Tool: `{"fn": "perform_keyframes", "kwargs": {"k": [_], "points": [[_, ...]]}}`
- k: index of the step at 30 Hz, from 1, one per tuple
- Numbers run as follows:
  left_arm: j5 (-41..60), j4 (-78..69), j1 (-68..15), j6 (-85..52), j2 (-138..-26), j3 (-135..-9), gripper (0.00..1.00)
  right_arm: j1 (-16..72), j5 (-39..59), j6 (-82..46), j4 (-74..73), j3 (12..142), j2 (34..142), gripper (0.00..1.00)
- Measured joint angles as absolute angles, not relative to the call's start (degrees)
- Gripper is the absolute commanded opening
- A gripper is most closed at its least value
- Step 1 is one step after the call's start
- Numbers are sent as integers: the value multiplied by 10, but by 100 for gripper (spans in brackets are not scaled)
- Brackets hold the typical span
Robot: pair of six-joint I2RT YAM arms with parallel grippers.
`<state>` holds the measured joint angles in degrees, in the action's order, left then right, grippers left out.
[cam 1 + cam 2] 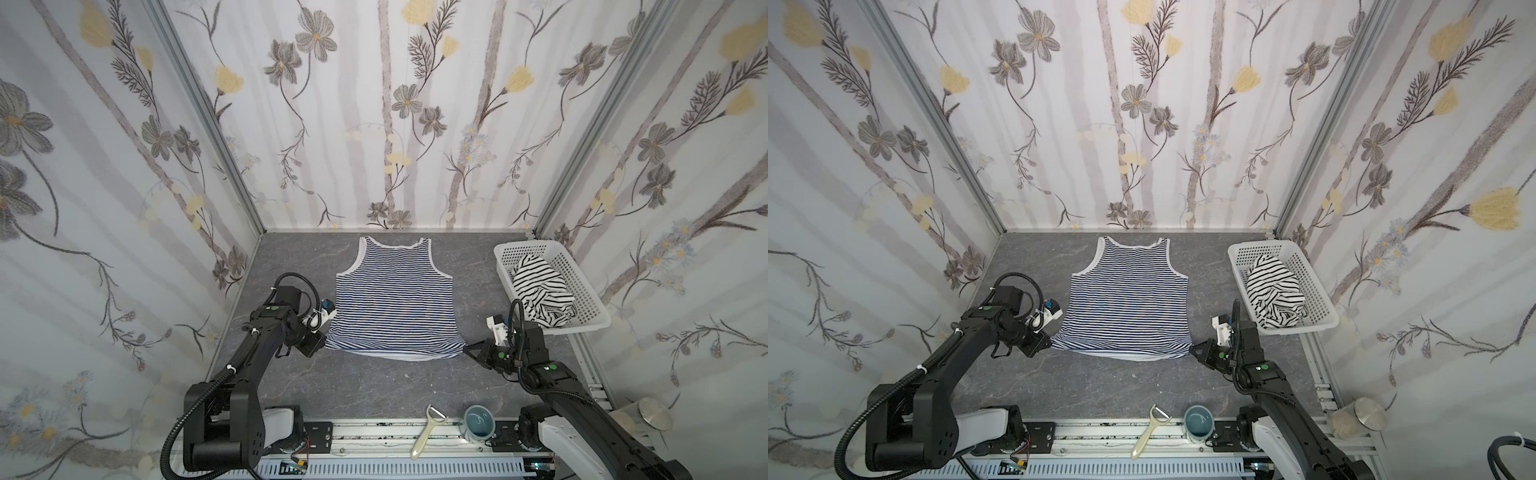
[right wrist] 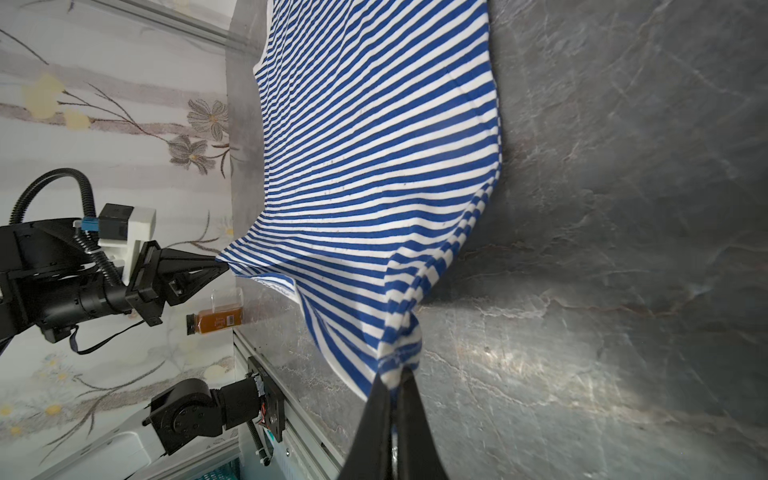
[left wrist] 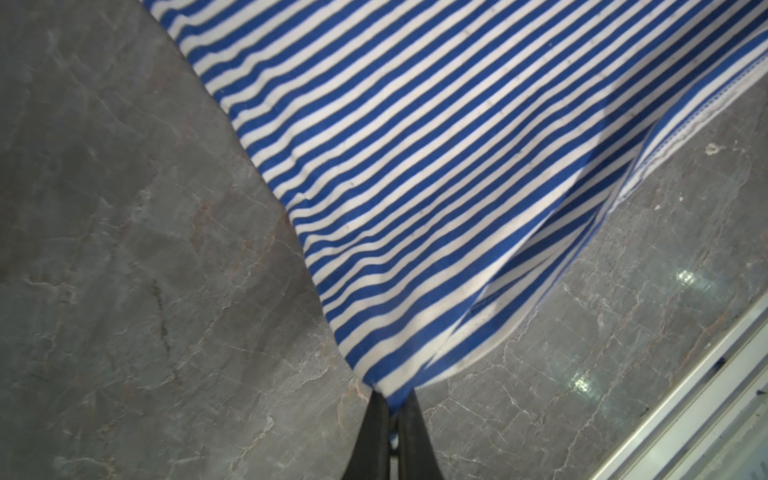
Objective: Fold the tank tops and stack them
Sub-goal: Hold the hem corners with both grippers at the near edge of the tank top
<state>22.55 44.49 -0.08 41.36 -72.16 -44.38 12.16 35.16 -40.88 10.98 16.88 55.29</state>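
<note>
Fine-striped, seemingly knit tank top [image 1: 395,299] spreads over veined grey table [image 1: 374,386].

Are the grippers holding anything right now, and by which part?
Both hold the navy-striped tank top: the left gripper pinches its left hem corner, the right gripper its right hem corner.

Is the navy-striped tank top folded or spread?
Spread: the navy-striped tank top lies flat, left gripper and right gripper pinching its hem corners.
</note>
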Motion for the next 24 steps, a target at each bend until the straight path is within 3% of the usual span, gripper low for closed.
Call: {"fn": "perform_keyframes", "kwargs": {"k": [4, 10, 19, 24], "points": [[206, 414, -1, 392, -762, -457, 12, 122, 326, -399, 121, 193, 590, 0], [163, 381, -2, 371, -832, -492, 13, 121, 290, -376, 135, 231, 641, 0], [146, 368, -6, 360, -844, -499, 13, 122, 274, -359, 147, 240, 668, 0], [157, 380, -15, 359, -815, -498, 43, 123, 274, -357, 146, 240, 677, 0]]}}
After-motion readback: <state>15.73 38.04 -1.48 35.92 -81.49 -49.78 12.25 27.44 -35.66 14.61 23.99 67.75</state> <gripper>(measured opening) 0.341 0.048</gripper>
